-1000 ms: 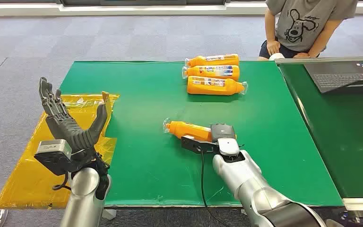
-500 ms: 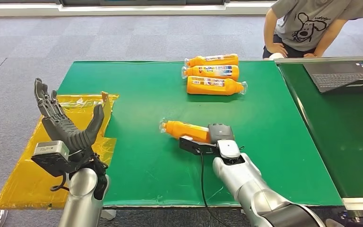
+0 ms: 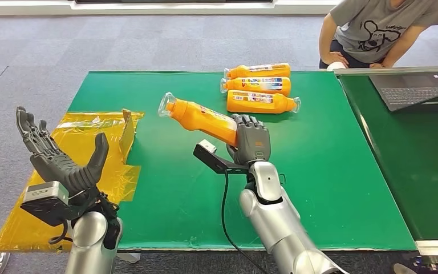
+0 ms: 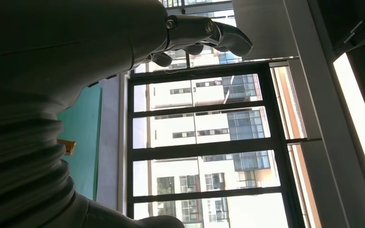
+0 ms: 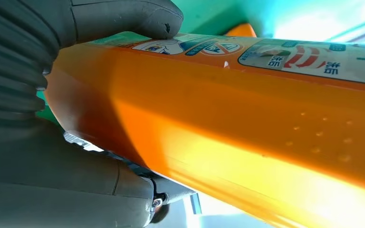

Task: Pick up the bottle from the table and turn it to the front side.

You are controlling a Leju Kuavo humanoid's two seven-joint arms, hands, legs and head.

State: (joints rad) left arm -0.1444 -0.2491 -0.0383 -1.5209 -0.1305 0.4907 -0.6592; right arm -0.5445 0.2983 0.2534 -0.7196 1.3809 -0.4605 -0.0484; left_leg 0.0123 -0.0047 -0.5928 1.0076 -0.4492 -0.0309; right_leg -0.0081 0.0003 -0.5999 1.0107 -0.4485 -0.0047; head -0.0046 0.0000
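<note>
With its long axis tilting, the bottle (image 3: 201,118) is pointing cap-end up-left above the green table (image 3: 319,165).
I'm gripping its base in my right hand (image 3: 250,140); my left hand (image 3: 57,157) is hanging spread wide, holding nothing.

Even light; backlit, glaring wrist views
</note>
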